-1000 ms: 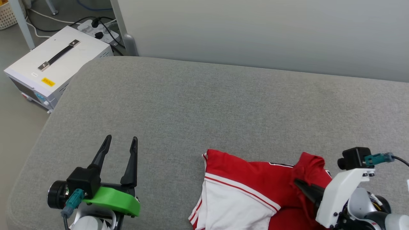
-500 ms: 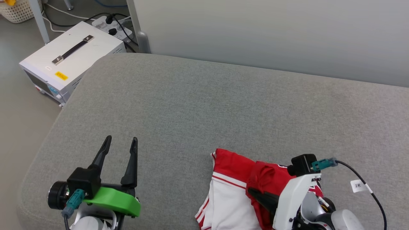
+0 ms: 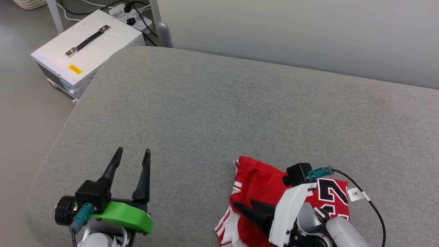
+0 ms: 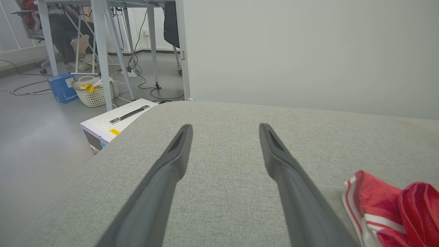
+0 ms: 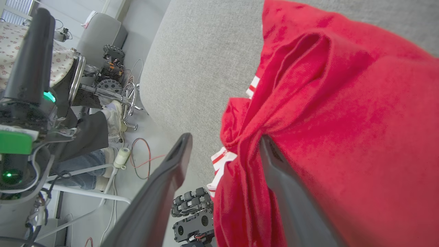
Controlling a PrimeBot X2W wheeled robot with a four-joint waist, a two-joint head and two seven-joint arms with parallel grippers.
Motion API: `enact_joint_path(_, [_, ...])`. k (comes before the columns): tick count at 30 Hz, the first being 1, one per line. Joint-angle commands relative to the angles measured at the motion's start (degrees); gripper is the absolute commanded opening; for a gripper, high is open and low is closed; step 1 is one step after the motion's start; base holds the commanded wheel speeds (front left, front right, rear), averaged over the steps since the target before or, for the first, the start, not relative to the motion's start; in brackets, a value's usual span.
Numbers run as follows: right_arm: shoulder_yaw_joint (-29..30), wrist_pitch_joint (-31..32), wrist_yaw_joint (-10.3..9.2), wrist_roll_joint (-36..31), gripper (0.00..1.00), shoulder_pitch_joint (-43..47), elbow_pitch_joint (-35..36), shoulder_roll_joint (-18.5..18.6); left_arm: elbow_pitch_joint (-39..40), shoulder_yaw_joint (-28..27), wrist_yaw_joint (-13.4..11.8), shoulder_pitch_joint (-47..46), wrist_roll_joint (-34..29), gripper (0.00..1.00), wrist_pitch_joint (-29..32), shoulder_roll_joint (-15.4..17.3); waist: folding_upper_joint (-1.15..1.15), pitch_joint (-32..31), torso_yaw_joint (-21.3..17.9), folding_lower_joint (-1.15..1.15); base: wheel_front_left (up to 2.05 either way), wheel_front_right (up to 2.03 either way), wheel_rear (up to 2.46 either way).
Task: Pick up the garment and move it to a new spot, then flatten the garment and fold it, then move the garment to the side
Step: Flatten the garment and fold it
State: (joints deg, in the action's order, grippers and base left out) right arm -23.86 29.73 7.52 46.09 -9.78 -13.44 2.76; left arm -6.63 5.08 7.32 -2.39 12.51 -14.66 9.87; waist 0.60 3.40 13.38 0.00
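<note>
**While both pincers stand apart, jersey sits bunched low right of centre**

With nothing gripped, the left gripper hovers at the lower left of the head view, fingers spread over bare grey cushion. Same in the left wrist view: left gripper wide, only fabric seat between the prongs.

Right gripper is at the bottom right of centre, fingers apart, tips over the garment. In the right wrist view the right gripper is spread too; red cloth of the garment lies against the right-hand finger, not pinched.

Garment is crumpled at the bottom of the head view, striped trim on its left side, part of a black number at its right. It shows at the lower right of the left wrist view. It sits close to the cushion's near edge; can't tell if it overhangs.

Open room: whole middle and upper cushion. Cushion's rounded left edge runs from upper left to lower left; far edge meets the pale wall. White box on the floor, upper left, just beside that corner.
</note>
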Motion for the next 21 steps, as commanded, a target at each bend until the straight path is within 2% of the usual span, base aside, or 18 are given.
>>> enact_joint_path(1, [-0.87,-0.61,-0.03,2.2,1.0,-0.94,0.29,0.12,-0.1,-0.13,0.16,-0.32,0.12,1.0,-0.34,-0.3,-0.6,-0.18,-0.11,0.0,0.0,0.0,0.0])
enact_joint_path(5, [-2.53,-1.32,-0.03,5.63,1.0,-1.83,0.98,0.12,-0.45,-0.27,0.16,-0.08,0.05,1.0,-0.34,-0.3,-0.6,-0.86,-0.58,0.0,0.0,0.0,0.0])
enact_joint_path(9, [-2.29,-2.19,-0.03,3.48,1.0,-3.69,2.31,0.12,-0.44,-0.29,0.16,0.18,-0.06,1.0,-0.34,-0.26,-0.6,-1.67,-1.45,0.0,0.0,0.0,0.0])
enact_joint_path(15, [3.14,-4.63,-0.03,-13.01,1.0,-7.85,5.74,0.71,0.19,-0.24,0.16,0.72,-0.24,1.0,-0.34,-0.28,-0.6,-2.28,-3.7,0.0,0.0,0.0,0.0])
enact_joint_path(18, [6.44,-7.69,-0.03,-24.93,1.0,-9.93,7.78,5.7,0.77,0.19,0.16,0.61,-0.25,1.0,-0.34,-0.31,-0.6,-2.02,-5.39,0.0,0.0,0.0,0.0])
enact_joint_path(21, [10.35,-10.23,-0.03,-29.53,1.0,-10.3,8.52,7.83,1.14,0.39,0.16,0.35,-0.23,1.0,-0.34,-0.51,-0.6,-1.62,-6.39,0.0,0.0,0.0,0.0])
